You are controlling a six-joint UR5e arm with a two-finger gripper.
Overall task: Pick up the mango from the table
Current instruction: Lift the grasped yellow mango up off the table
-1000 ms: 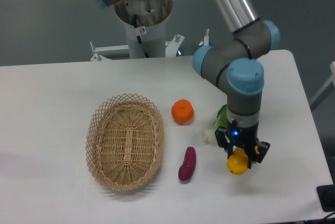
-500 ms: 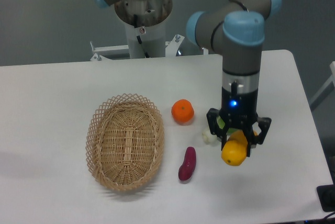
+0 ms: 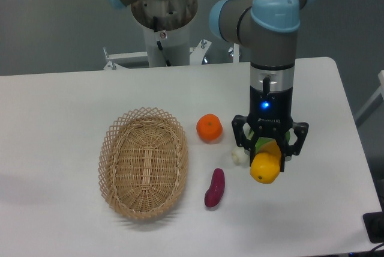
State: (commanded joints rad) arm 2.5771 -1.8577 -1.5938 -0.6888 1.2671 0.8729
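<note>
While clamped between the jaws of the gripper [image 3: 269, 156], hangs clear above the table [image 3: 54, 107] — the mango [image 3: 266, 166], yellow with an orange upper end.
Lying on the white top: wicker basket [image 3: 144, 162] at left, round orange [image 3: 209, 127] just right of it, dark purple sweet potato [image 3: 215, 188] below — a pale green-and-white item [image 3: 240, 155] partly hidden behind the fingers.
</note>
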